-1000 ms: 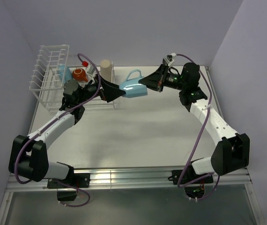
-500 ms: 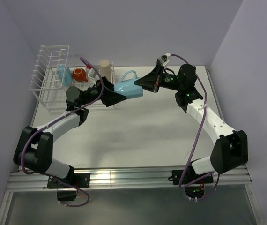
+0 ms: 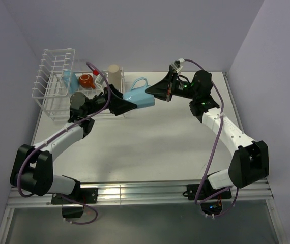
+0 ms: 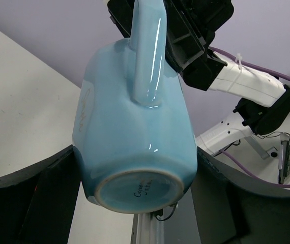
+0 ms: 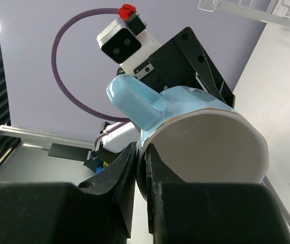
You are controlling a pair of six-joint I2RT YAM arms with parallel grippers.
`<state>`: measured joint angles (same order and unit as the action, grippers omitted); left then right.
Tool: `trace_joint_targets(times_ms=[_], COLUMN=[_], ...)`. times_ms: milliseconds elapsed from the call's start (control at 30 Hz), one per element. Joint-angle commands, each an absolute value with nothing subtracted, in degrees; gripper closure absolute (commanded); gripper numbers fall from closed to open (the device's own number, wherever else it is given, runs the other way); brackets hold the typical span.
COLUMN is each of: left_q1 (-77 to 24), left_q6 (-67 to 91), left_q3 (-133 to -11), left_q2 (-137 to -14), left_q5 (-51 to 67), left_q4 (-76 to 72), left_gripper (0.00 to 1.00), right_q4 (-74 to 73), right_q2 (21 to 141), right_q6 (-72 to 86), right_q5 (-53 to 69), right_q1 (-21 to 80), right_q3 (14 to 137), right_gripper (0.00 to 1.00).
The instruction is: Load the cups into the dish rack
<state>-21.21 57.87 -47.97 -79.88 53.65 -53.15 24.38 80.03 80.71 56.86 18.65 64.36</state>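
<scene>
blue mug [image 3: 139,96] [image 3: 68,80] x2 | red-org cup [image 3: 86,80] x1 | beige cup [image 3: 114,72] x1 | rack [image 3: 59,50] x1 | arm [image 3: 58,137] [image 3: 231,133] x2

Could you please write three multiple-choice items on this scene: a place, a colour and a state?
1. Where is the red-orange cup? A in the dish rack; B held in the air; C on the floor.
2. The mug held aloft is: A beige; B light blue; C white.
3. The right gripper is: A open; B shut on the mug's rim; C shut on its handle.
Answers: A, it sits in the basket; B, both wrist views show blue; B, its fingers pinch the rim.
</scene>
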Motion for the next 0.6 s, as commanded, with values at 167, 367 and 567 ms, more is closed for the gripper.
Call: trace_joint_targets(times_ms=[167, 367, 567], left_q1=[-21.45, -21.45, -21.45], left_q6=[53.00, 49.57, 47.90], left_q3=[-51.50, -52.56, -53.00], left_q2=[-75.50, -73.30, -71.28], left_q5=[50.54, 48.25, 46.50], left_q4=[-47.64, -41.14, -38.50], left_gripper=[0.89, 1.00, 1.00], right_q4=[22.96, 16.18, 12.67], right_q2=[78.75, 77.70, 77.43], right_q6=[76.12, 70.58, 68.30], right_q5=[55.64, 52.91, 51.07], right_q1=[19.69, 19.69, 19.69], right_q3=[66.79, 68.73, 68.91], right_gripper=[1.00, 0.82, 0.70])
